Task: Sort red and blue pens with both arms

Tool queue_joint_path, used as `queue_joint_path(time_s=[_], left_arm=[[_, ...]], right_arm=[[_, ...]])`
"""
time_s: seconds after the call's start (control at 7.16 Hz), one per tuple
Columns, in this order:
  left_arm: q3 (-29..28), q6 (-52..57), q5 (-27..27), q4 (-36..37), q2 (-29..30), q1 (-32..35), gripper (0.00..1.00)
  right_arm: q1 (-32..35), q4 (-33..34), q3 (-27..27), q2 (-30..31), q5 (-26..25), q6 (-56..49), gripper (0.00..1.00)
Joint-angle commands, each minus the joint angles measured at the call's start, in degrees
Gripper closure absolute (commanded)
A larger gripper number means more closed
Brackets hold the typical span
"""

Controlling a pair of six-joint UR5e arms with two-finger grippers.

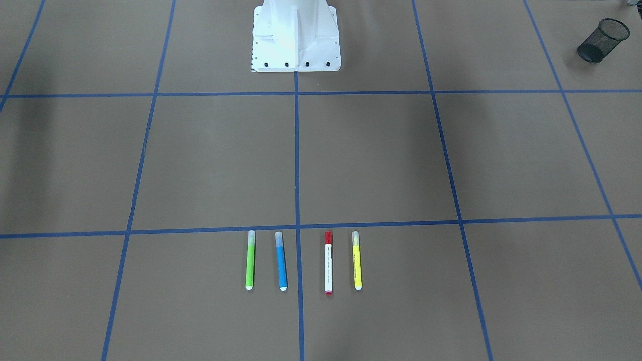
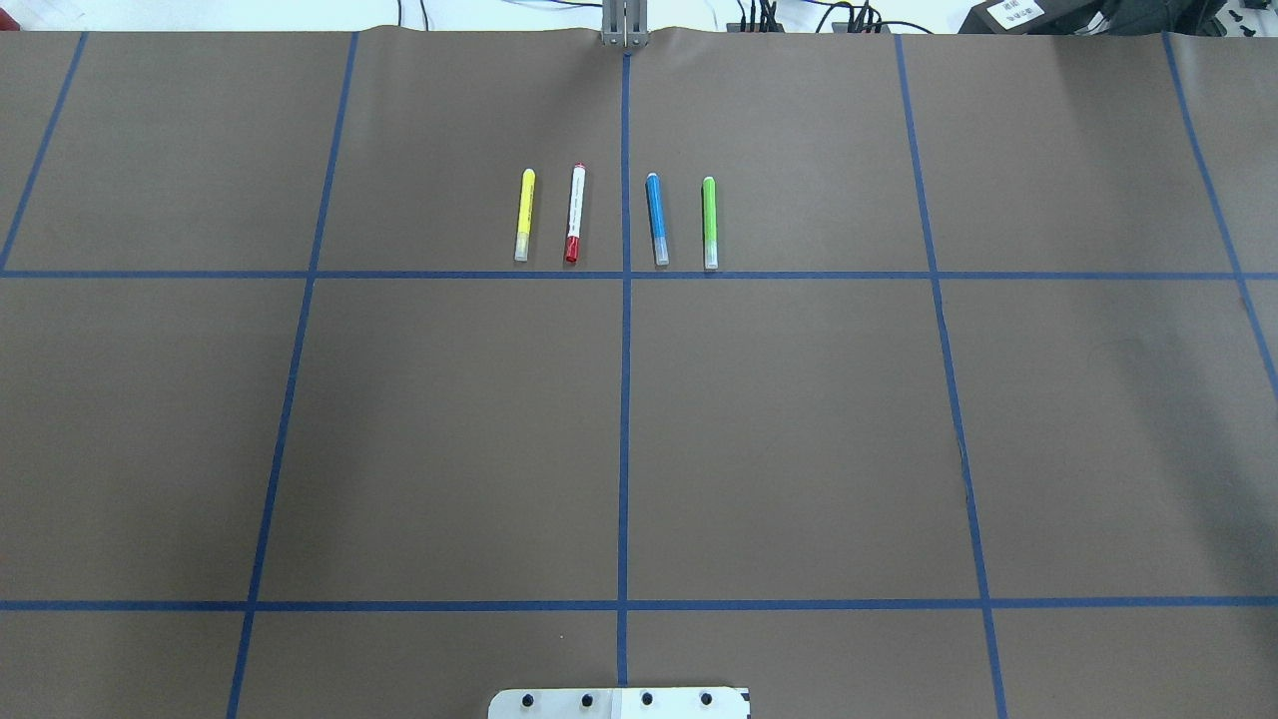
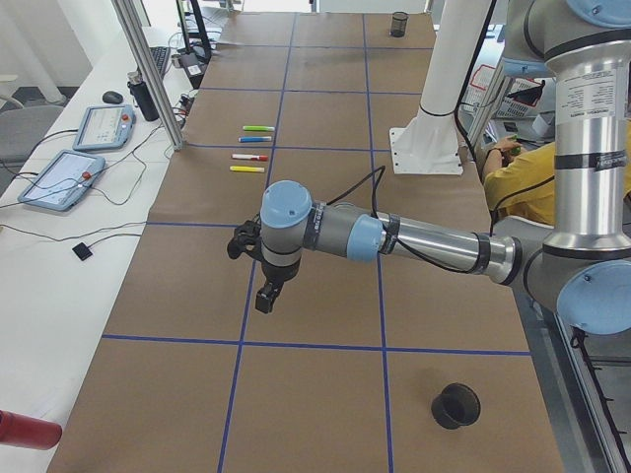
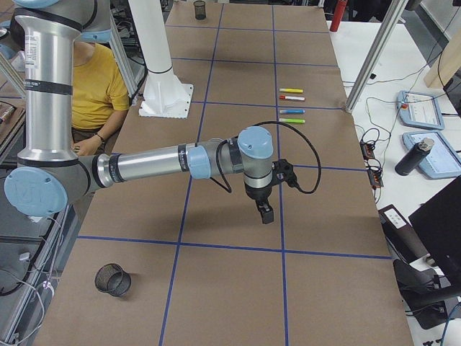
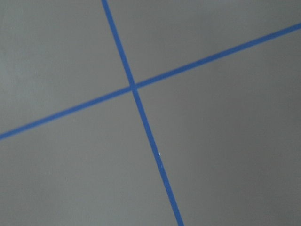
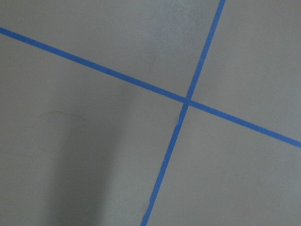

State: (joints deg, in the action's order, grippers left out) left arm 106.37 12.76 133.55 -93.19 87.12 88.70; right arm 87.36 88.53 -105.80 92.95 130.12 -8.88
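Nearest the front camera, four pens are lying in a row on the desk (image 1: 210,160), parallel, none touching, with their caps pointing toward the robot. Reading from the left, you are seeing the green pen (image 1: 250,260), the blue pen (image 1: 281,260), the red pen (image 1: 328,263) and the yellow pen (image 1: 356,260). Both wanted pens are sitting in the middle, one on each side of the centre tape line (image 1: 297,160). Each has an unwanted neighbour just beside it on the outside.

Both arms are hovering well apart from the row, and their wrist cameras are showing only brown paper and tape crossings. The right arm (image 4: 151,164) is reaching out on the blue pen's half, and the left arm (image 3: 424,244) on the red pen's half. You cannot tell from the side views whether either arm's jaws are apart or together.

As I judge it, the trouble is waiting at the row itself. Jaws coming down slightly off line are likely to nudge or pinch the green or yellow pen too, and a bumped round barrel is liable to roll. With blue and red lying so near each other, two arms descending together are risking a clash over the centre line.

One mesh cup (image 4: 113,280) is sitting towards the right arm's end of the desk and another mesh cup (image 3: 455,405) towards the left arm's. These are presumably the bins, so a grip taken near a cap is inviting a droop and a slip on that long carry.
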Motion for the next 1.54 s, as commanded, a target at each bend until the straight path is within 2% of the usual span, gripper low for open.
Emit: queue_joint_path(time_s=[0.0,0.14,0.28,0.56,0.7,0.84,0.98,1.12,1.4], left_arm=[[-3.9,0.0,0.1,-2.9,9.6,-2.1,0.0],[-4.5,-4.5,2.1,-3.0,12.8,-4.6,0.0],[-3.9,-20.2,5.2,-3.7,15.5,-6.1,0.0],[-4.8,-30.1,4.8,-8.0,21.2,-15.0,0.0],[-6.8,-33.0,2.8,-8.2,24.9,-19.8,0.0],[-7.0,-33.8,-1.8,-8.8,27.9,-24.5,0.01],[-7.7,-39.0,-5.2,-9.2,30.8,-28.5,0.01],[-10.7,-45.7,-7.1,-10.2,34.3,-31.4,0.0],[-19.6,-53.8,-7.7,-10.3,42.3,-36.6,0.0]], right_arm=[[-0.3,1.2,2.8,-5.0,0.0,10.0,0.0],[-1.5,1.1,3.2,-5.8,0.0,11.7,0.0],[-2.3,0.6,3.3,-5.9,0.2,14.0,0.0],[-4.9,0.5,3.3,-7.8,0.0,17.1,0.0],[-6.2,0.3,3.2,-8.2,0.0,19.1,0.0],[-6.5,0.3,3.2,-8.5,0.0,19.6,0.0],[-6.6,0.3,3.2,-8.5,0.0,19.6,0.0],[-6.7,0.3,3.3,-8.6,0.0,19.6,0.0],[-6.8,0.3,3.3,-8.7,0.0,19.6,0.0]])
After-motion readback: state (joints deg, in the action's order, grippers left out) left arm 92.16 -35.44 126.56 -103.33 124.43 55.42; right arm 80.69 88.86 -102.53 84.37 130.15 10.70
